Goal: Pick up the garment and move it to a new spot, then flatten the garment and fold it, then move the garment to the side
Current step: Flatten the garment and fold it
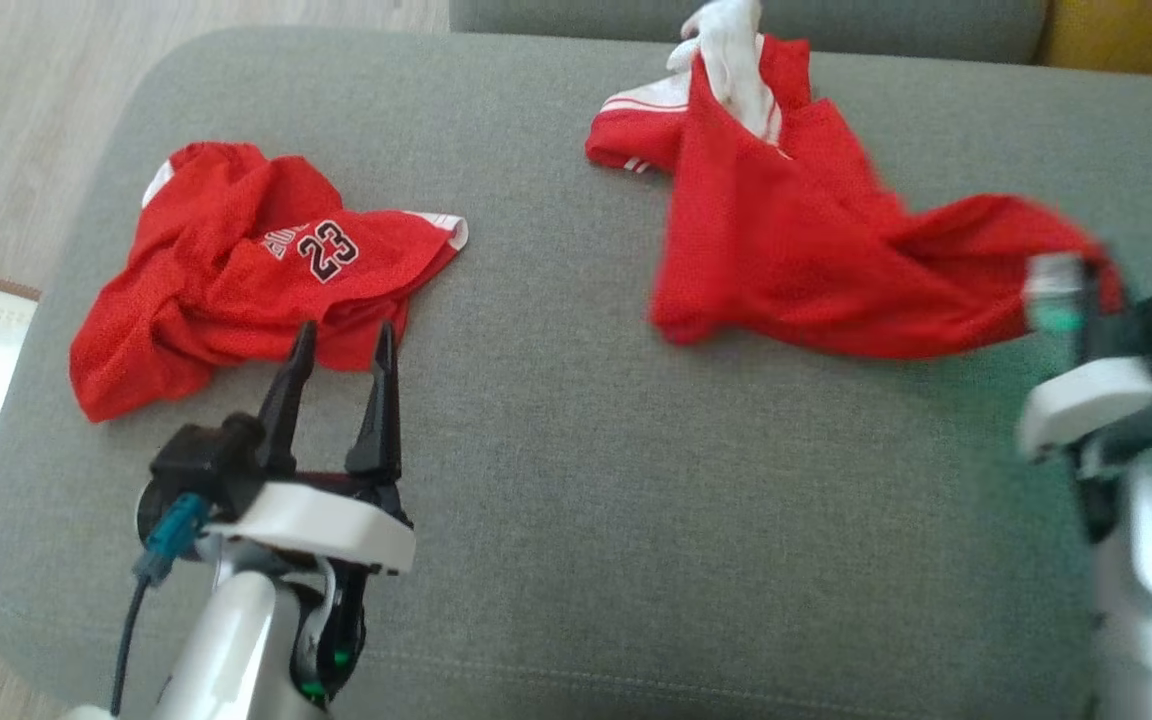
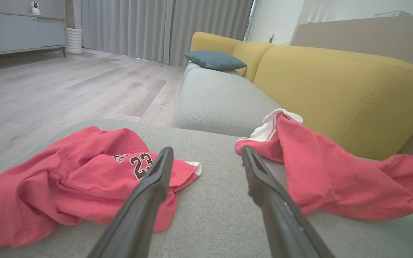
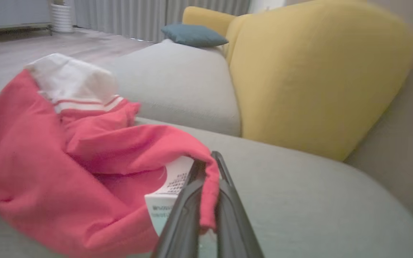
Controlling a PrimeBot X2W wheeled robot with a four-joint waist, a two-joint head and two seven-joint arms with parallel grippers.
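So, early days — right gripper point(image 3: 208, 161) is clamped on a hem of the red garment point(image 1: 786, 250), which lies crumpled at the back right of the grey cushion point(image 1: 556, 480). Idle left gripper point(image 1: 341, 345) hangs with jaws spread, just short of the second red jersey point(image 1: 236, 270). By my read everything's left — moving, flattening, folding, setting aside.

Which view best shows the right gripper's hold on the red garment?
The right wrist view: the right gripper is shut on a fold of the red garment, with a white label beside it. The head view shows that grip blurred at its right edge; the left wrist view shows the garment stretching toward its right edge.
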